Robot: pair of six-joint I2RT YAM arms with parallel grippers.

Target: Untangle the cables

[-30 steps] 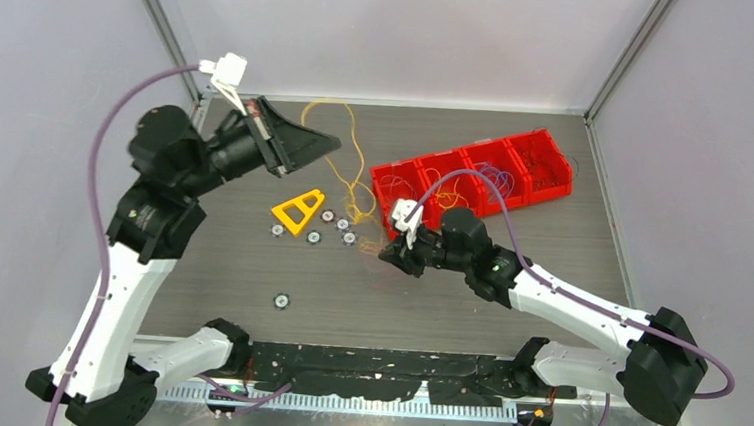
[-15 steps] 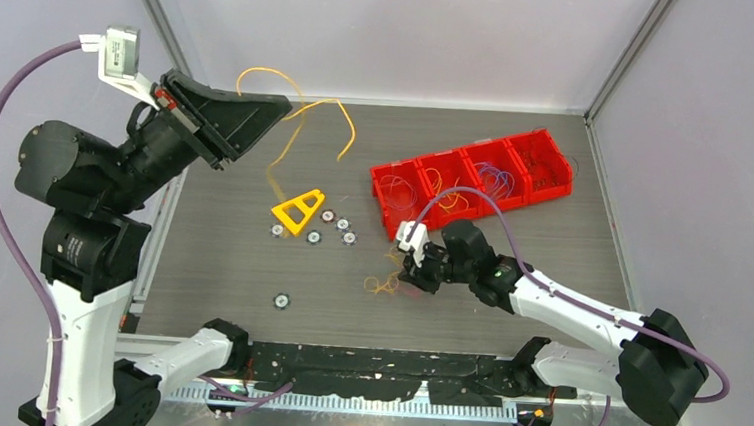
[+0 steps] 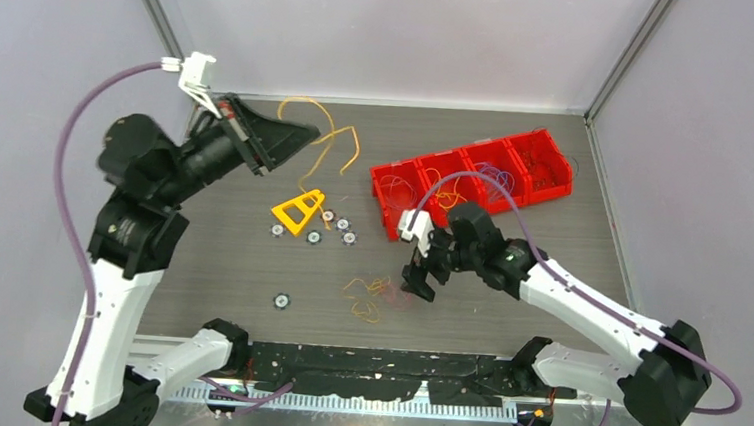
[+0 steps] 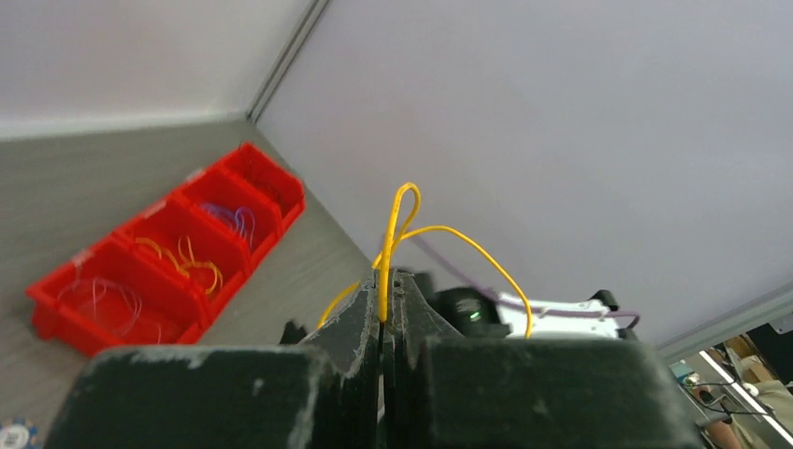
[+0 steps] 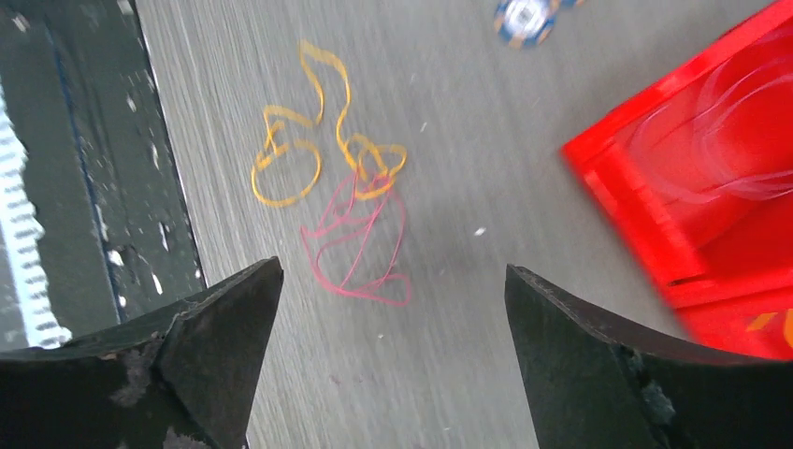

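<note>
A red plastic four-compartment bin [image 5: 655, 224] sits beside the right gripper [image 5: 393, 281], whose jaws stand wide apart. The left gripper [image 4: 385, 281], aloft, pinches a thin yellow cable [image 4: 385, 248] looping past its tips. An orange-and-pink cable tangle [image 5: 360, 187] lies on the grey table [image 5: 468, 309] just ahead of the right gripper.

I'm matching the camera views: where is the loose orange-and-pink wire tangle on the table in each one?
Top external: tangle low centre, beside right pincer.
Left wrist: not in view.
Right wrist: tangle left of centre.
Shared landmark: red bins.
</note>
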